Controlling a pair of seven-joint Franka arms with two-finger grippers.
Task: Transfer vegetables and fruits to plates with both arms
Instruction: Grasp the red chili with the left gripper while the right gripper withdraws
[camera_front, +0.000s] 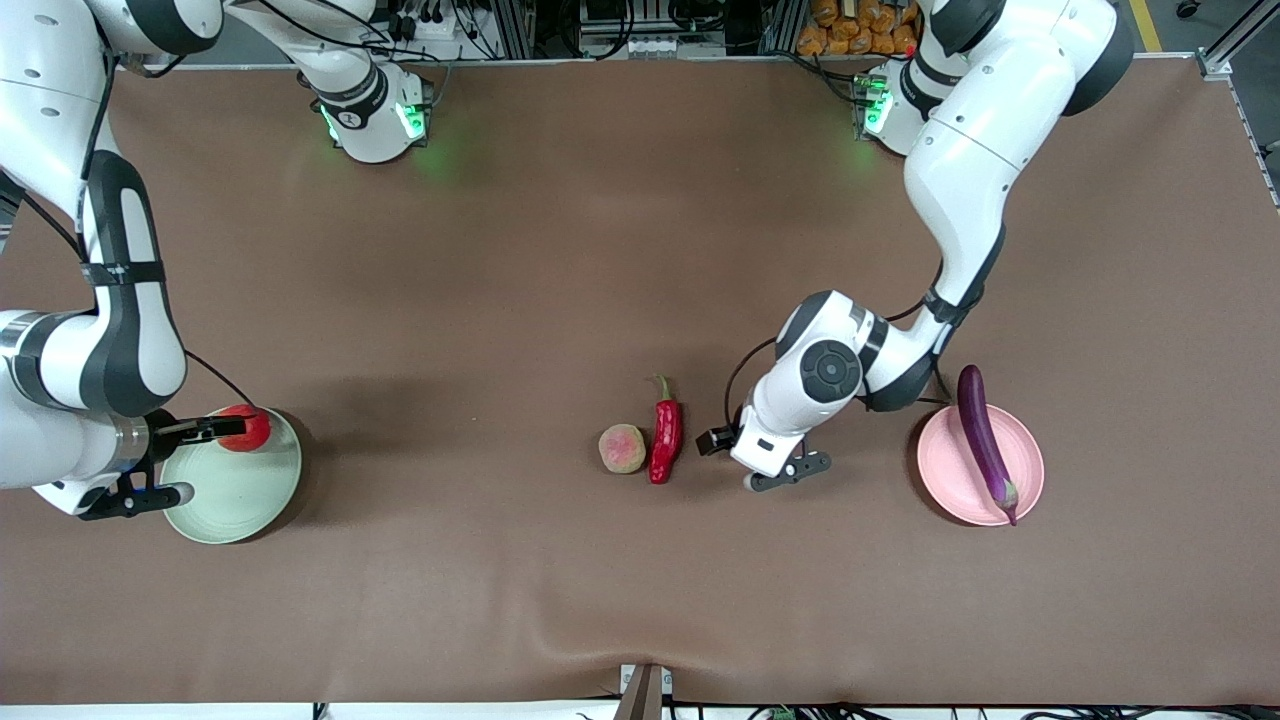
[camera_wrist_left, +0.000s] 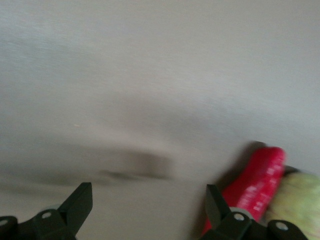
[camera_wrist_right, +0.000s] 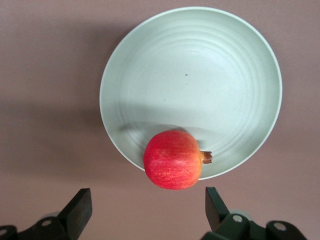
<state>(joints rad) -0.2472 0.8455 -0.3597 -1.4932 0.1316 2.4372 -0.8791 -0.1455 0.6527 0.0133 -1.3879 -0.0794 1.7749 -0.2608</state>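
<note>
The red apple-like fruit (camera_front: 250, 430) lies in the pale green plate (camera_front: 235, 490) at its rim, toward the right arm's end; the right wrist view shows the fruit (camera_wrist_right: 172, 159) and the plate (camera_wrist_right: 200, 75) too. My right gripper (camera_front: 220, 428) (camera_wrist_right: 147, 210) is open and empty just above the fruit. The purple eggplant (camera_front: 985, 440) lies across the pale pink plate (camera_front: 950, 470). The red chili (camera_front: 665, 440) and the peach-like fruit (camera_front: 622, 447) lie side by side mid-table. My left gripper (camera_front: 715, 440) (camera_wrist_left: 147, 210) is open and empty, low beside the chili (camera_wrist_left: 257, 185) and the peach (camera_wrist_left: 295, 200).
A brown cloth covers the table and lies smooth near its front edge (camera_front: 600, 640). A clamp (camera_front: 645, 690) sticks up at the middle of that edge. The arm bases (camera_front: 375, 120) (camera_front: 890, 105) stand along the table's back edge.
</note>
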